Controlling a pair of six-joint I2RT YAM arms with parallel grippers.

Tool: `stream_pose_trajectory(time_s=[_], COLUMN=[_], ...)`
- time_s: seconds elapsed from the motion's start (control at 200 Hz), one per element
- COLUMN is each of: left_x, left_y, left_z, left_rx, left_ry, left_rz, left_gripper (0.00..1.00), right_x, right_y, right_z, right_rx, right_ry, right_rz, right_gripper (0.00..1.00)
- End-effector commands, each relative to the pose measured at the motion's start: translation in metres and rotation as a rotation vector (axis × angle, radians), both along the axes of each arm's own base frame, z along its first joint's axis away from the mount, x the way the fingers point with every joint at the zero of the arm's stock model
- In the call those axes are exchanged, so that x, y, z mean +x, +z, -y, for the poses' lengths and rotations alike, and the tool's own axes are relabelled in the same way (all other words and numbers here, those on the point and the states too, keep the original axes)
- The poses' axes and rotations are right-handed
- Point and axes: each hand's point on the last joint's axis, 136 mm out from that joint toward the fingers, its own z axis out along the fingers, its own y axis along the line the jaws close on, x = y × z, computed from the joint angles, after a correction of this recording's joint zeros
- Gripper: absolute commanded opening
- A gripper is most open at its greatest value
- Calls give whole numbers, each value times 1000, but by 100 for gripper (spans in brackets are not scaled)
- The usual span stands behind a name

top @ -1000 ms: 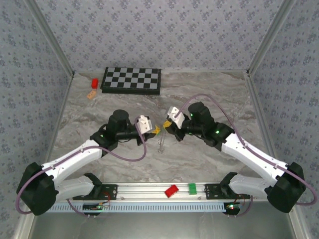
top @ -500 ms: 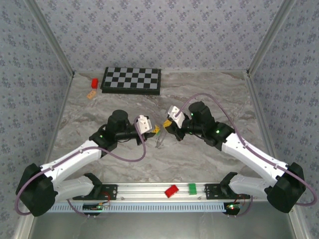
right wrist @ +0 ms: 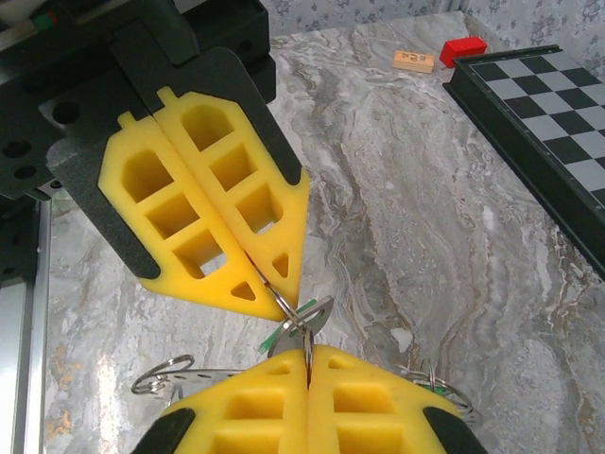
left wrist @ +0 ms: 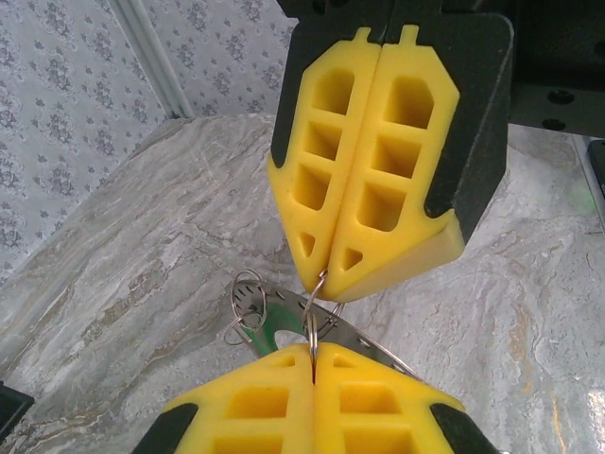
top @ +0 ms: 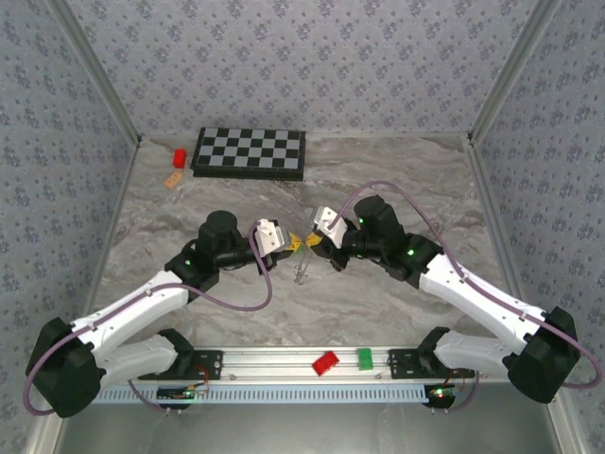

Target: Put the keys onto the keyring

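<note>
Left wrist view: left fingers (left wrist: 265,402) and right fingers (left wrist: 397,236), hollow-celled yellow foam, pinch a thin wire ring (left wrist: 309,331).

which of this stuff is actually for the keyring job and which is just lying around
For the job: keyring, pinched between the left fingers and right fingers; green-headed key beside it.
Lying about: chessboard; far red block; tan block; rail red block; green block.
</note>
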Motion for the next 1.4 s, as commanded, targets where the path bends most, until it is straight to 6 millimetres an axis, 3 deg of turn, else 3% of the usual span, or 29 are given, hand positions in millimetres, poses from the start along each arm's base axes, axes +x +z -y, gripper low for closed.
stream_pose_trajectory(time_s=[0.0,0.495,1.394], left_x=[0,11,3], left_y=[11,12,10], left_z=[1,-5,1], left_rx=[-27,-35,-27], left_ry=[-13,58,-4], left_rz=[20,36,3], left_gripper=[0,0,0], right_x=[-1,0,-2], right_y=[13,13,15], right_z=[-2,1,-3], right_rx=[27,31,47], right_ry=[8,-7,16], right_rz=[51,56,56], right_gripper=[0,0,0])
